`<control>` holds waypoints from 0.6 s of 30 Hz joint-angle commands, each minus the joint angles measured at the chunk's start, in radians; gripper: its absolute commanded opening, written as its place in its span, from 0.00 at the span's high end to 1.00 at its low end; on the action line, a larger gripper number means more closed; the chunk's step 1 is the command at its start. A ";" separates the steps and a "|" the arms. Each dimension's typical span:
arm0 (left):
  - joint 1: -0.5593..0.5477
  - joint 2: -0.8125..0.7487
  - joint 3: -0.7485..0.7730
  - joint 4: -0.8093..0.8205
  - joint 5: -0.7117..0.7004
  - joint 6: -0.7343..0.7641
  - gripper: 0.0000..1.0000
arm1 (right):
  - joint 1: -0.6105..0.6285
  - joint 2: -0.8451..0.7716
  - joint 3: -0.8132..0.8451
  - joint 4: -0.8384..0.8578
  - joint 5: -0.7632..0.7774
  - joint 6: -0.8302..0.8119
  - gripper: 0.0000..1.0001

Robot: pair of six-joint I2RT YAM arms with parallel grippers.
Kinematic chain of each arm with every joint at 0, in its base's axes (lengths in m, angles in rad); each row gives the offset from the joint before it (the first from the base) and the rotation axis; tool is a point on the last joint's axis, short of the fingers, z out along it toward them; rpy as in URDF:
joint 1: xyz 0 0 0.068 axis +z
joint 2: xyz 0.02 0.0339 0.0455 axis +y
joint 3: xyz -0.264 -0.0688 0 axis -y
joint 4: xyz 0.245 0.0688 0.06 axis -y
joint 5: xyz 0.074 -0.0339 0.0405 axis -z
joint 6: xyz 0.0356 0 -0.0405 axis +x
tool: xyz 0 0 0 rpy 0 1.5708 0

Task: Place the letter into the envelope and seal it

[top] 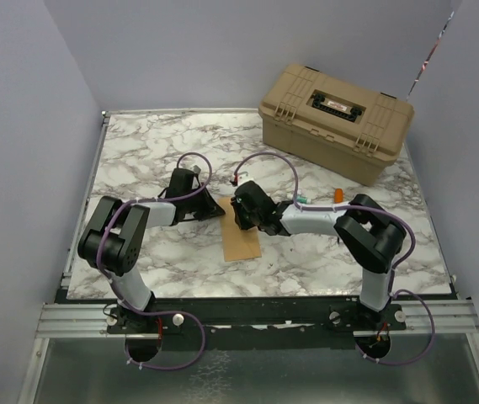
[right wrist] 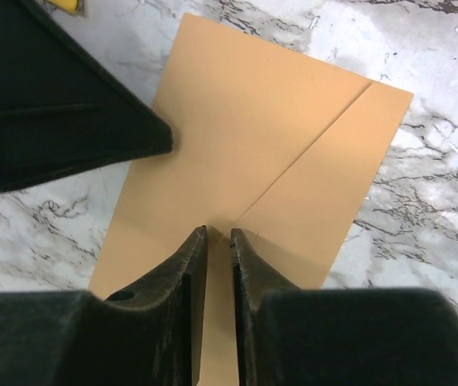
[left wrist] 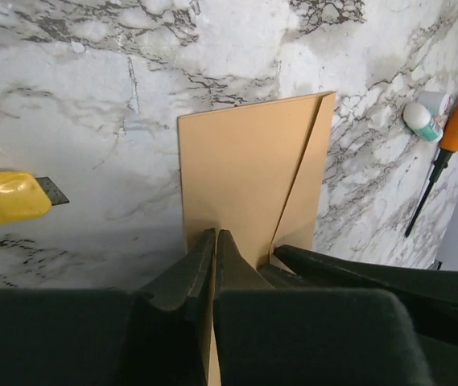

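While our left jaws clamped the envelope, our right jaws stood narrow over it, grip unclear; pressing its flap shut seemed next.

No text can be read; the tan toolbox carries a small lid label, too small to make out.

Pale lavender walls on three sides; marble-pattern table (grey veins on white).

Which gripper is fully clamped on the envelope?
The left gripper: its fingers press together on the envelope edge. The right gripper shows a clear gap between its fingers.
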 commanded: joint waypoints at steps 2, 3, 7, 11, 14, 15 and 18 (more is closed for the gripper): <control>-0.006 0.031 0.005 -0.015 -0.044 -0.030 1.00 | 0.000 -0.045 -0.015 0.025 0.001 -0.004 0.73; -0.006 0.035 -0.002 -0.030 -0.053 -0.035 1.00 | 0.000 -0.049 -0.003 0.012 0.016 0.029 0.71; -0.005 0.052 -0.036 -0.043 -0.061 -0.071 1.00 | 0.000 -0.053 0.063 -0.047 0.053 0.124 0.67; -0.007 0.067 -0.041 -0.053 -0.068 -0.080 1.00 | -0.003 -0.085 0.071 -0.091 0.108 0.198 0.66; -0.005 0.074 -0.037 -0.063 -0.070 -0.081 1.00 | -0.011 -0.116 0.065 -0.130 0.161 0.258 0.67; -0.006 0.076 -0.035 -0.064 -0.071 -0.083 1.00 | -0.013 -0.122 0.062 -0.145 0.177 0.268 0.68; -0.005 0.079 -0.034 -0.069 -0.076 -0.090 1.00 | -0.017 -0.105 0.079 -0.208 0.188 0.269 0.74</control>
